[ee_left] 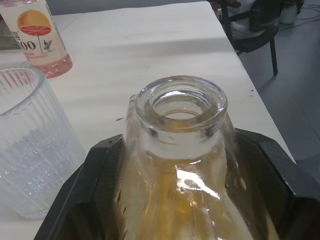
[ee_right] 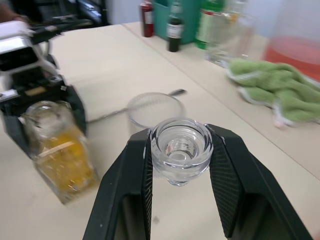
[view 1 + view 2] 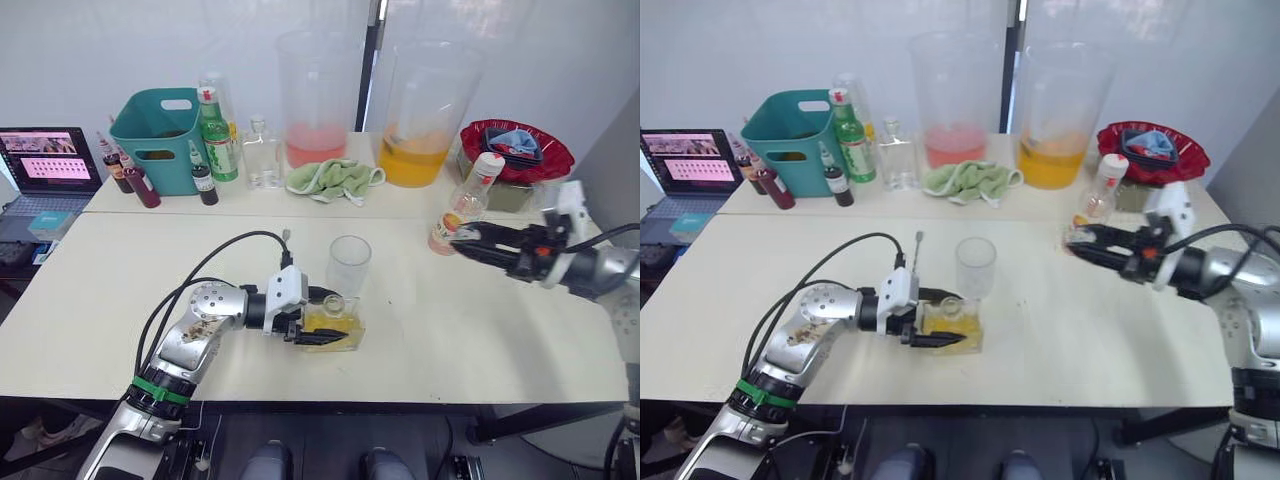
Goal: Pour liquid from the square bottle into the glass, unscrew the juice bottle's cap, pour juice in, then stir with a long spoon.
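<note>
Now the left gripper (image 3: 322, 333) is closed around the squat, faceted clear glass square bottle (image 3: 335, 325) of yellow liquid, unstoppered, with the small clear ribbed glass (image 3: 349, 264) just beyond its fingertips. The right gripper (image 2: 181, 165) clamps a clear glass stopper (image 2: 181, 148). I would lift first, then tilt slowly, neck over the rim.

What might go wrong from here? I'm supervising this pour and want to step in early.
1. The glass stands right beside the square bottle held by the left gripper; tilting could knock it.
2. The right gripper pinches a smooth glass stopper close to the juice bottle; it could slip or bump it.
</note>
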Action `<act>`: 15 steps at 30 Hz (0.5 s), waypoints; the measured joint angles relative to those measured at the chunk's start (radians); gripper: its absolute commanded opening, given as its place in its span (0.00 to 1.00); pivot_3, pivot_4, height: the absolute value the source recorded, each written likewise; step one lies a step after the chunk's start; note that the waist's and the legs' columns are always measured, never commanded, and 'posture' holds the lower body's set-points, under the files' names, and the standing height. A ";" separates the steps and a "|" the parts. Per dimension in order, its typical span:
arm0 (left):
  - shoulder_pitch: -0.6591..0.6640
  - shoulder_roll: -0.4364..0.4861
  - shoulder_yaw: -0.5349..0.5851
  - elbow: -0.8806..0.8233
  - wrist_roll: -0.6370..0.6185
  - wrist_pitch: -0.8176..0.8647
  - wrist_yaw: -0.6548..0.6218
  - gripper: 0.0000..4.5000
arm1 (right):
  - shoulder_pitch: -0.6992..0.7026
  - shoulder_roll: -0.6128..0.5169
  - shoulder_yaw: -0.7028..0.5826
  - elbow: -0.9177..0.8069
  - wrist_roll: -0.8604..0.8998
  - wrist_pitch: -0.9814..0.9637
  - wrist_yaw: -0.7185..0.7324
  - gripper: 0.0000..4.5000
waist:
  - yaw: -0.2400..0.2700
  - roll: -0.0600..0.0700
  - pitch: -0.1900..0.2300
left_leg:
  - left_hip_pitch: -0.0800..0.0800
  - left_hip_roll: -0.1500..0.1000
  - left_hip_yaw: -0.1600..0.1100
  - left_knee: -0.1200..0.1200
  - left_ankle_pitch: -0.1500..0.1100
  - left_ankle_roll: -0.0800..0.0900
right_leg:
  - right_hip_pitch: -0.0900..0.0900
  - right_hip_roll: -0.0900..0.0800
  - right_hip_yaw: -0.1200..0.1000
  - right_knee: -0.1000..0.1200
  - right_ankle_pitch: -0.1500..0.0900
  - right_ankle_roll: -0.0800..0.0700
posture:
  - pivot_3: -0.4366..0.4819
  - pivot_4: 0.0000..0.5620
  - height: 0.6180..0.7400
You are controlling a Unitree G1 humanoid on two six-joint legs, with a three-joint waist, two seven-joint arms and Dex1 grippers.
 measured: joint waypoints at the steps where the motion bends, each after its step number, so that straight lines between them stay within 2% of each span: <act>1: -0.001 -0.005 -0.002 0.005 0.000 -0.006 -0.003 0.62 | 0.016 -0.005 -0.023 0.064 -0.021 -0.044 -0.003 0.24 | 0.000 0.000 0.000 | 0.000 0.000 0.000 0.000 0.000 0.000 | 0.000 0.000 0.000 0.000 0.000 0.000 | 0.48 0.27 1.00; 6: 0.000 -0.022 0.000 0.008 -0.006 -0.004 -0.009 0.62 | 0.025 -0.001 -0.069 0.343 -0.145 -0.259 -0.082 0.24 | -0.008 0.001 0.000 | 0.000 0.000 0.001 0.000 0.000 0.000 | -0.001 0.000 0.001 0.000 0.000 0.000 | 0.48 0.27 1.00; 12: 0.007 -0.030 0.001 -0.006 -0.007 0.014 0.000 0.62 | -0.081 0.043 -0.111 0.712 -0.241 -0.494 -0.302 0.24 | -0.020 0.002 0.000 | 0.000 0.000 0.002 -0.001 0.000 0.000 | -0.002 0.000 0.003 0.000 0.000 0.000 | 0.48 0.27 1.00; 15: 0.013 -0.027 0.002 -0.015 -0.007 0.016 0.002 0.62 | -0.121 0.043 -0.115 0.822 -0.275 -0.567 -0.371 0.24 | -0.022 0.002 0.000 | 0.000 0.000 0.002 -0.001 0.000 0.000 | -0.001 0.000 0.003 0.000 0.000 0.000 | 0.48 0.27 1.00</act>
